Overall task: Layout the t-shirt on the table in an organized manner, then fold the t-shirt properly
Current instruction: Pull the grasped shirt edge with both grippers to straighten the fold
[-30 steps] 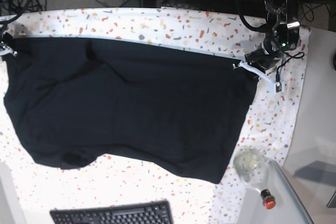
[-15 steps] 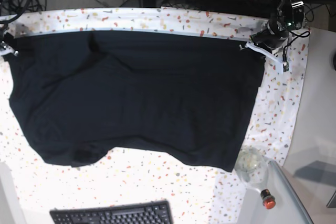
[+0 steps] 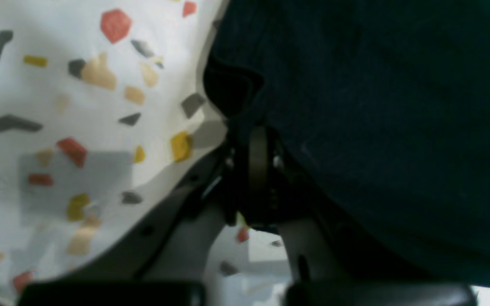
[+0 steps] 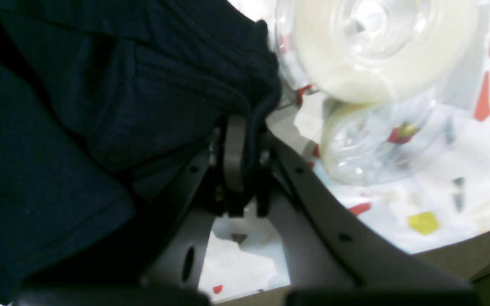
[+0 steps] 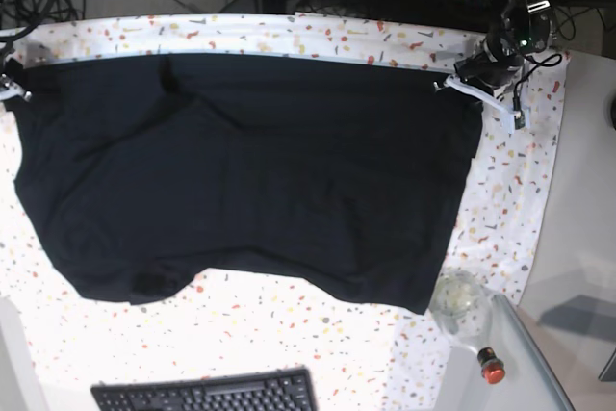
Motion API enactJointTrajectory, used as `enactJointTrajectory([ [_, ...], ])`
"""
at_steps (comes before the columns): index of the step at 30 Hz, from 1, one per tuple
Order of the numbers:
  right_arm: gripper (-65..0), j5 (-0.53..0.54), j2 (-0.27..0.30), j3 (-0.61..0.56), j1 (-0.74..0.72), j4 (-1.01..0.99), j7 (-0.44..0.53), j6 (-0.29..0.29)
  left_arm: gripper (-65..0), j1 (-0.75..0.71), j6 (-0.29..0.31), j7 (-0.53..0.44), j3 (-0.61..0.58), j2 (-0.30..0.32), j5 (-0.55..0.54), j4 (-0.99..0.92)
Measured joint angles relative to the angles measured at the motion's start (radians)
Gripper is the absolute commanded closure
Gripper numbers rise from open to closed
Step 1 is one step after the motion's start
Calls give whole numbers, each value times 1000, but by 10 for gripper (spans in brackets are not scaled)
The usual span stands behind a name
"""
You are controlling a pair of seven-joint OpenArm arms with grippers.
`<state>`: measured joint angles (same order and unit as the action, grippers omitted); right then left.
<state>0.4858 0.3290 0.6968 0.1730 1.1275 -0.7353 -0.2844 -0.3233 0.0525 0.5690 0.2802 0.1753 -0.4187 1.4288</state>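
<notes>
Across the speckled table (image 5: 318,334) the t-shirt (image 5: 250,180) lies spread wide, its far edge drawn taut between the two arms. At one far corner the left gripper (image 3: 258,170) is clamped tight on a pinch of black cloth, and the right gripper (image 4: 240,157) is nipped closed on a bunched hem at the other, just beside a clear plastic spool (image 4: 381,46). Thin, limp fabric like this should weigh little, sag, wrinkle and drag on the cloth; corners and hems look like the best holds
</notes>
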Motion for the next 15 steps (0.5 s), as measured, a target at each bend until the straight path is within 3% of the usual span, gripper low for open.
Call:
enactJointTrajectory([
  [3, 0, -5, 16, 5, -2, -5, 6, 52, 0, 3, 0, -6, -41, -1, -1, 1],
  [15, 0, 14, 53, 3, -35, -156, 68, 43, 0, 4, 8, -5, -45, 0, -11, 2],
])
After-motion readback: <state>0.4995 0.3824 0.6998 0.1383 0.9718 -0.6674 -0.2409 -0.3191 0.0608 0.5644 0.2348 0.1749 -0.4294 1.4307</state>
